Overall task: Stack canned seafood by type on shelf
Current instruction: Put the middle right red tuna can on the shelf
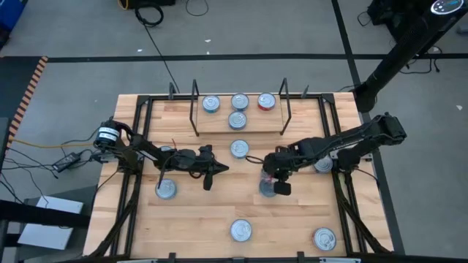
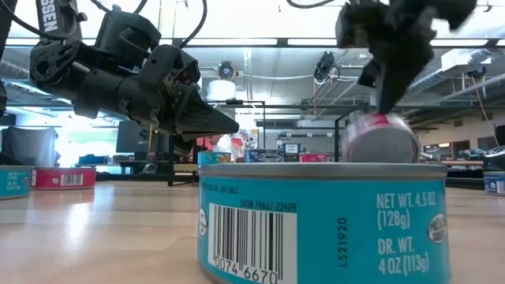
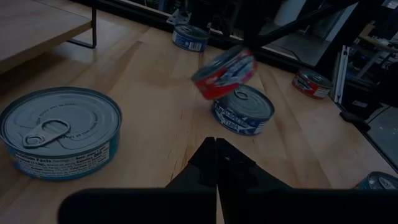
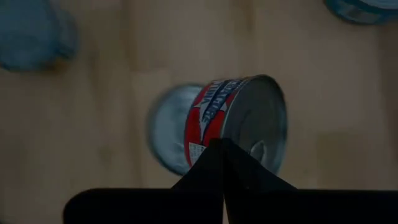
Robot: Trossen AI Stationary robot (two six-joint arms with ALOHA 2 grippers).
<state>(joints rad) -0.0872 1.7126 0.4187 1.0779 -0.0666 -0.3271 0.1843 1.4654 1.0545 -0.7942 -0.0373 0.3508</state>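
Note:
The shelf [image 1: 216, 126] is a light board with black wire uprights at the far middle of the table. Three blue tins [image 1: 240, 101] and one red tin [image 1: 266, 101] rest on it. Other tins lie flat on the tabletop. My right gripper [image 1: 272, 180] is shut on a red-labelled tin [image 3: 224, 71], which hangs tilted above a blue tin [image 3: 244, 111] lying flat on the wood. My left gripper [image 1: 216, 169] is shut and empty. It hovers left of that pair, pointing at it, beside another blue tin [image 3: 59, 132]. My right gripper [image 4: 222, 148] holds the red tin by its rim [image 4: 231, 138], coming from above and pointing down. The fingers themselves cover the exact place of contact. The tin is lifted clear and tipped on edge, its lid [image 4: 264, 121] turned sideways, over the blue tin's lid [image 4: 163, 134].
Loose tins [image 1: 166, 188] [image 1: 323, 165] lie near the left arm, in front of the shelf [image 1: 240, 149], by the right arm and along the near edge [image 1: 241, 231], [image 1: 324, 238]. Black frame rails [image 1: 135, 146] run along both table sides. A blue tin [image 2: 323, 221] fills the low view's foreground.

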